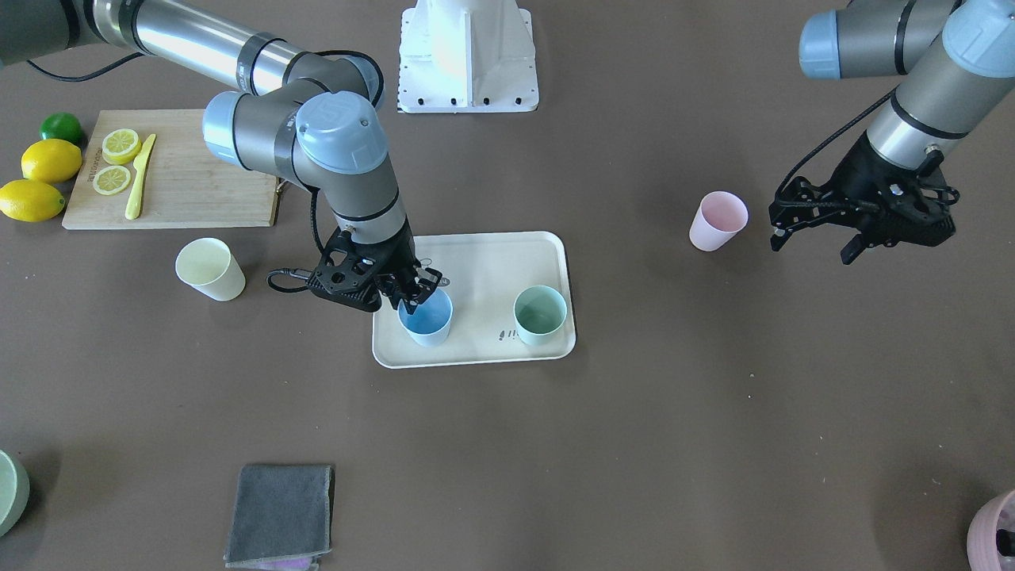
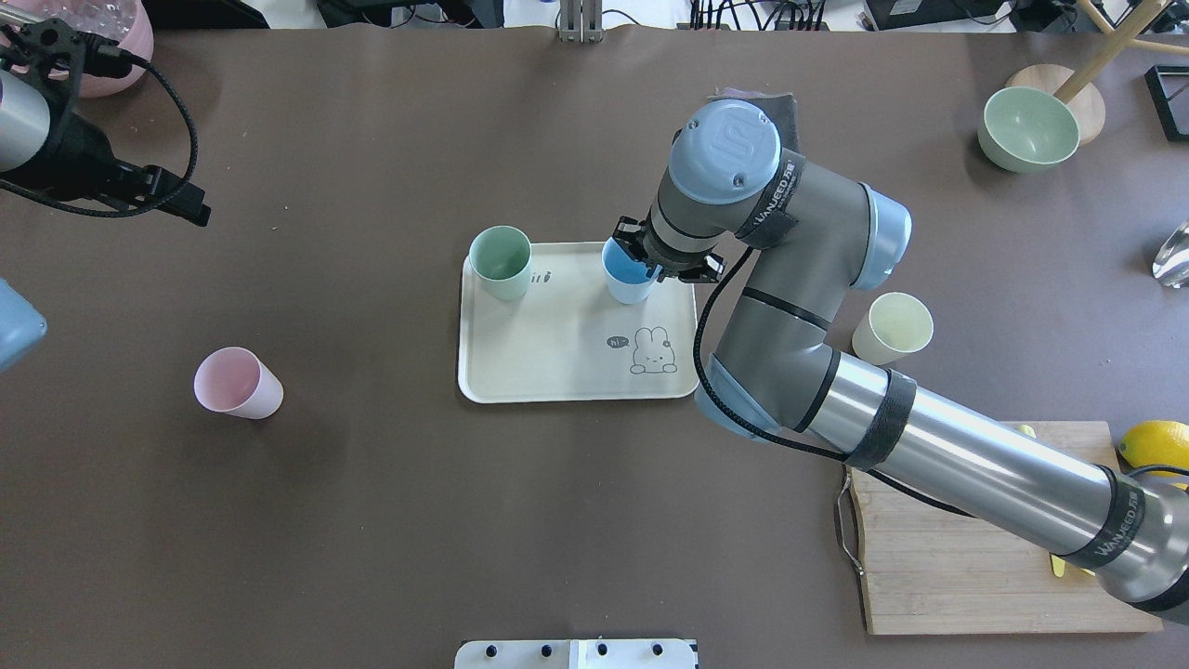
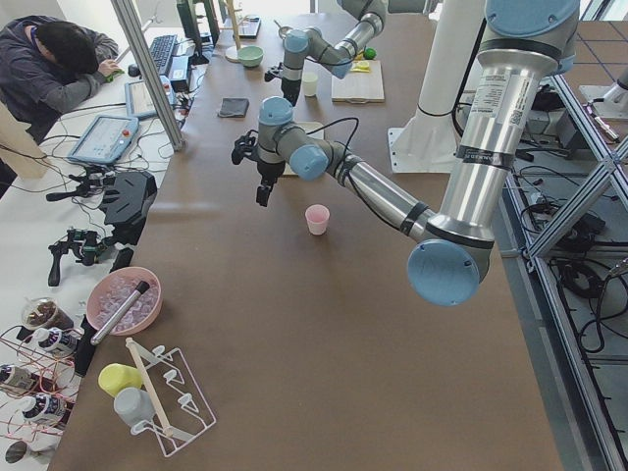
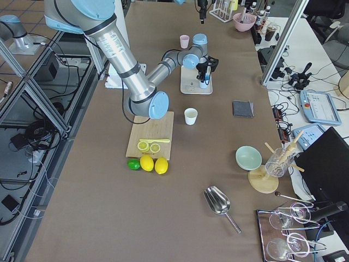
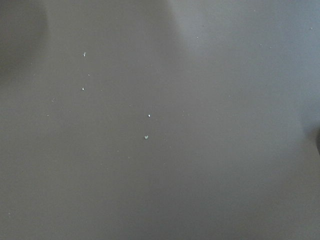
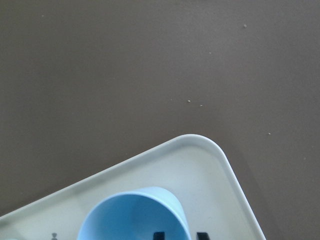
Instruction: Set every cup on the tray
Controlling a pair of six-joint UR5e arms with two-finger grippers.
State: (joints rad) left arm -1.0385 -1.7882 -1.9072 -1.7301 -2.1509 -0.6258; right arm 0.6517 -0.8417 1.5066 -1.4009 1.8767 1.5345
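The cream tray (image 1: 492,262) with a rabbit drawing lies mid-table. On it stand the mint green cup (image 1: 540,315) and the light blue cup (image 1: 426,317). My right gripper (image 1: 412,300) is at the blue cup's rim, one finger inside and one outside, opening to let go of its wall; the right wrist view shows the blue cup (image 6: 132,215) in the tray's corner. The pale yellow cup (image 1: 210,270) stands on the table beside the right arm. The light pink cup (image 1: 718,221) stands off the tray. My left gripper (image 1: 810,247) hovers open and empty beside it.
A wooden cutting board (image 1: 182,170) with lemon slices and a yellow knife lies near the yellow cup, with lemons (image 1: 32,198) and a lime beside it. A grey cloth (image 1: 279,515) lies at the operators' edge. A green bowl (image 2: 1028,128) and a pink bowl (image 2: 102,46) stand in the far corners.
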